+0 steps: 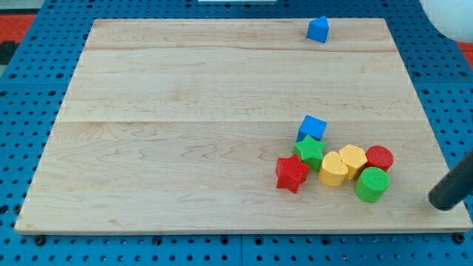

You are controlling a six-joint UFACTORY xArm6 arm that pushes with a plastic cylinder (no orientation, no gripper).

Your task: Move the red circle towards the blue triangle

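Observation:
The red circle (380,157) lies near the view's bottom right, at the right end of a cluster of blocks. It touches a yellow block (354,159) on its left and a green circle (371,184) below it. The blue triangle (318,29) stands alone at the view's top edge of the wooden board (185,111), far above the cluster. My tip (443,201) is to the right of the cluster, below and right of the red circle, apart from every block.
The cluster also holds a blue cube (312,127), a green star (310,152), a red star (292,173) and a yellow heart-like block (333,169). A blue pegboard (29,111) surrounds the board. A white object (451,16) is at the top right corner.

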